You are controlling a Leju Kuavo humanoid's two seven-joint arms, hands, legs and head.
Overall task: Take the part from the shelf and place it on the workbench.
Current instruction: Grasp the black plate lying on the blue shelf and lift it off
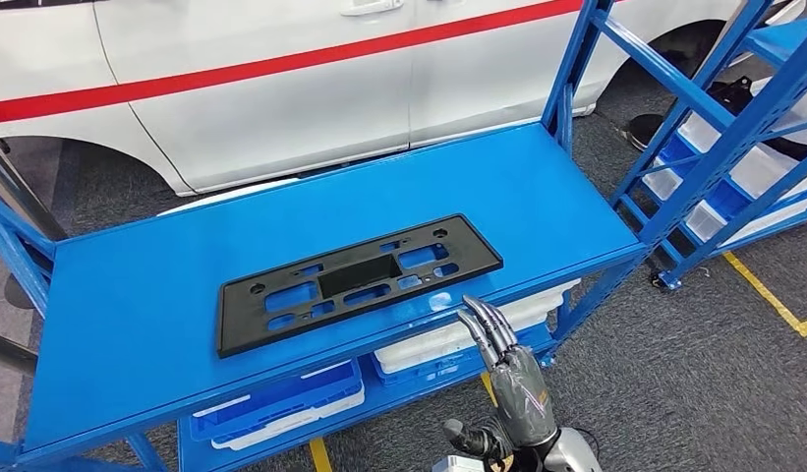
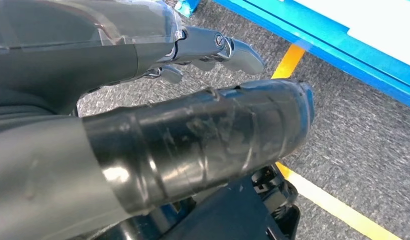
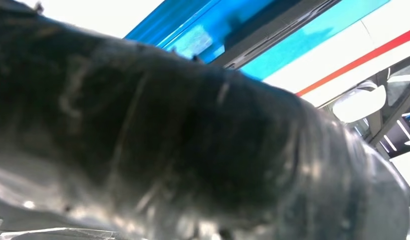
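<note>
Bright even light, soft shadows, right wrist view blurred close-up

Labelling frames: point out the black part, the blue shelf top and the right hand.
black part (image 1: 281, 315): head view, solid left section.
blue shelf top (image 1: 134, 295): head view, bare surface.
right hand (image 1: 512, 379): head view, back of hand.

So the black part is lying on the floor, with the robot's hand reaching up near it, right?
Not quite. The black part lies flat on the blue shelf, not the floor, as the head view shows. The right hand does reach up near its front edge.
</note>
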